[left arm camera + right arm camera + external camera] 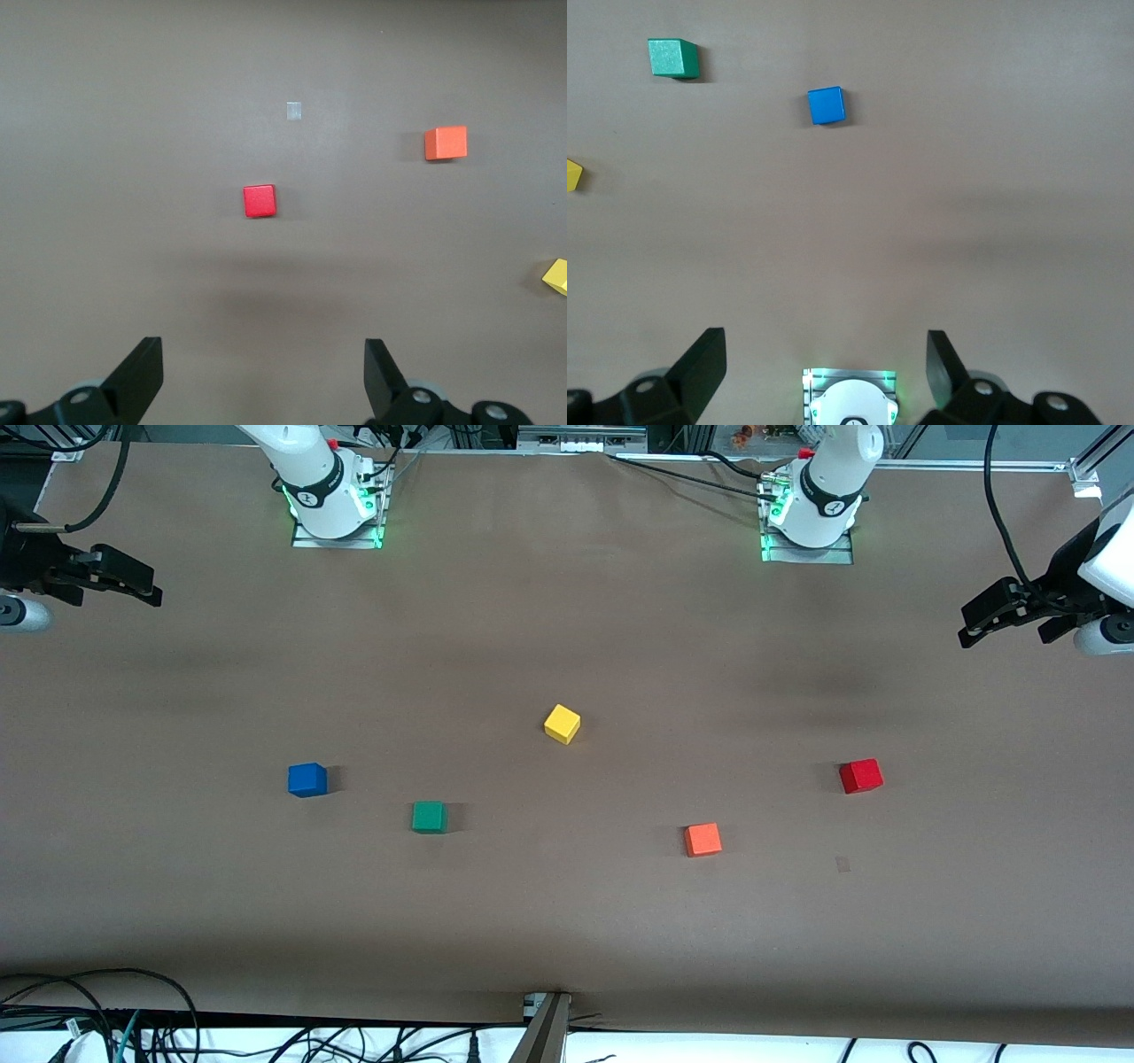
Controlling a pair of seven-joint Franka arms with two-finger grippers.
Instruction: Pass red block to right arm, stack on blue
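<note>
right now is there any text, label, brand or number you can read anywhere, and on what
None can be read.
The red block, blue block, green block, orange block and yellow block have plain faces.
Each arm's base carries a small round mark, too small to read.
The left gripper and right gripper, both open, show no lettering.

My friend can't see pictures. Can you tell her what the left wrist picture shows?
A red block sits alone on the brown table, below the open left gripper. An orange block and part of a yellow block lie off to one side.
</note>
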